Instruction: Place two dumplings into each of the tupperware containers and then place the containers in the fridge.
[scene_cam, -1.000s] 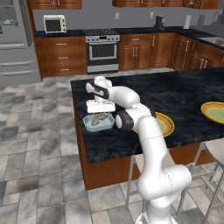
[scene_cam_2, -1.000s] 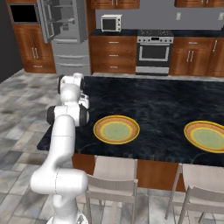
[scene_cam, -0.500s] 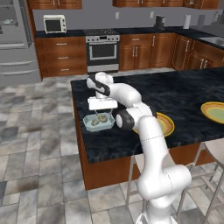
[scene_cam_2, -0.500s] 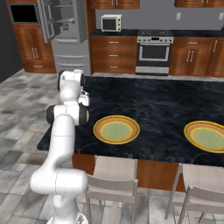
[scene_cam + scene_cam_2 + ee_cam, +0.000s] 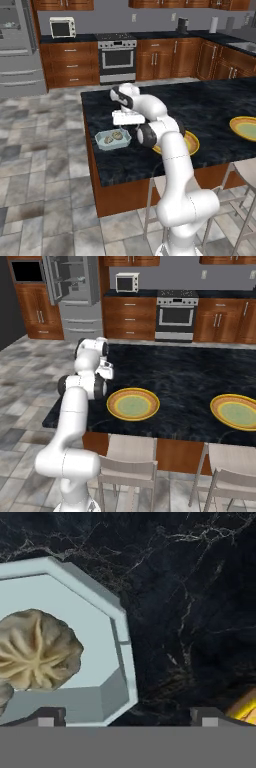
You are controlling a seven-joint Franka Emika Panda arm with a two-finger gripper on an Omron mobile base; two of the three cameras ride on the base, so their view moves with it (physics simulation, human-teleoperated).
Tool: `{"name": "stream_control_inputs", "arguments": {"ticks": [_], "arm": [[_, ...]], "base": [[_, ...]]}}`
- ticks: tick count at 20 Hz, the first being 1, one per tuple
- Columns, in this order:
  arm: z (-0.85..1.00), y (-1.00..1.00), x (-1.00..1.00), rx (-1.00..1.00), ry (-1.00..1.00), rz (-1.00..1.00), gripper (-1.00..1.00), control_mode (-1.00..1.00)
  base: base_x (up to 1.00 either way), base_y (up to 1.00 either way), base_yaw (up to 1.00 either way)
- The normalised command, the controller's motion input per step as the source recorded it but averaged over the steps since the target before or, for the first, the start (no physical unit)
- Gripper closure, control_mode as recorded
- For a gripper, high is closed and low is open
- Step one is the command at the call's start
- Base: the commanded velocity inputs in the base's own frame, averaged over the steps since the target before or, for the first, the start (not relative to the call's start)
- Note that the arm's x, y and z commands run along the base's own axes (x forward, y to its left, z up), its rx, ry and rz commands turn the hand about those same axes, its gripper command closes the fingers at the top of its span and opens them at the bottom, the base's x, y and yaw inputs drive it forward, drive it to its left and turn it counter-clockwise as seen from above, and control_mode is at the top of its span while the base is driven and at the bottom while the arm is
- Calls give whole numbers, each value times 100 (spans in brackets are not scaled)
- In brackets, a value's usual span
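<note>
While the claw (image 5: 128, 121) hangs just above the tupperware container (image 5: 113, 139) on the bench (image 5: 215, 107), two dumplings (image 5: 113, 137) lie inside. From the hand view, its fingertips (image 5: 46, 717) stand wide apart, empty; better go straight down, astride the container's rim.

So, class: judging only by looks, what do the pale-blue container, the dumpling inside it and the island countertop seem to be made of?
Container: likely smooth matte plastic; uniform pale blue, thin flared rim, soft shading without glare.
Dumpling: looks like soft dough; beige, pleated folds meeting at a centre.
Countertop: appears to be polished dark stone, perhaps marble or granite; black with thin pale veins. Being rendered, these are only appearances.
</note>
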Motion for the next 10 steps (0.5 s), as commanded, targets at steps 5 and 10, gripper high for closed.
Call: {"name": "stream_control_inputs", "arguments": {"ticks": [5,10], "arm": [[-41,-1,4,2,-14,0,-100,-100],[-35,0,0,1,-35,1,-100,-100]], "base": [[0,0,0],[0,0,0]]}}
